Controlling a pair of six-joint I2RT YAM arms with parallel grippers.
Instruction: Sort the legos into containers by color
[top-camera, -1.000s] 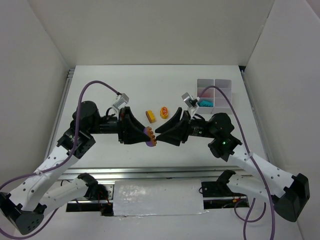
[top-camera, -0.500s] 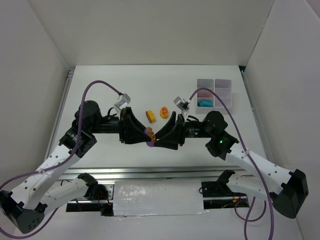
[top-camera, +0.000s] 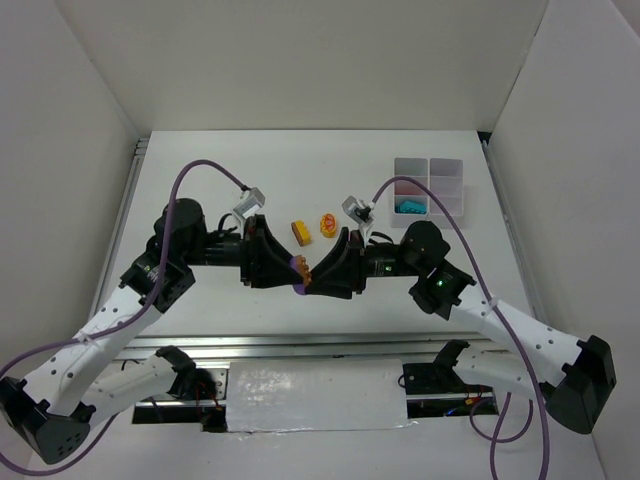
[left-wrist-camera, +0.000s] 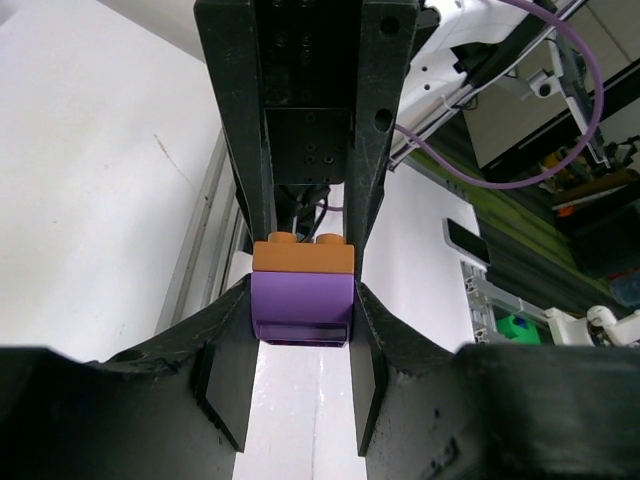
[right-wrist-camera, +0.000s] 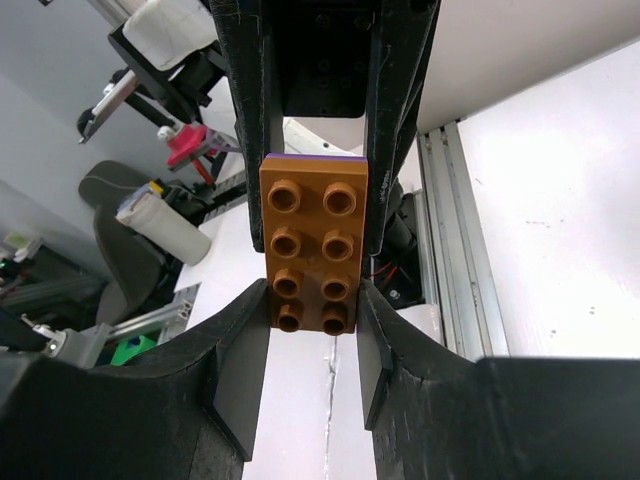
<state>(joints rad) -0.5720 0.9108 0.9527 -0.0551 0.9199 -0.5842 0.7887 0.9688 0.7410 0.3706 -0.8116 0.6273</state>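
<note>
- My left hand (top-camera: 290, 266) is pinching the purple studded plastic brick (left-wrist-camera: 302, 305), mid-frame in the top view.
- The orange studded plastic plate (right-wrist-camera: 312, 255) is stuck on it, studs facing my right hand (right-wrist-camera: 313, 300), whose fingers look pressed against the plate's sides.
- We're nose to nose, so pulling straight apart seems next.
- The translucent whitish plastic tray (top-camera: 429, 170) sits upper right, nearer my right hand, with open surface between.

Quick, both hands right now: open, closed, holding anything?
Left hand: closed on the purple brick, which has the orange brick stuck on it.
Right hand: closed on the orange brick's sides.
</note>
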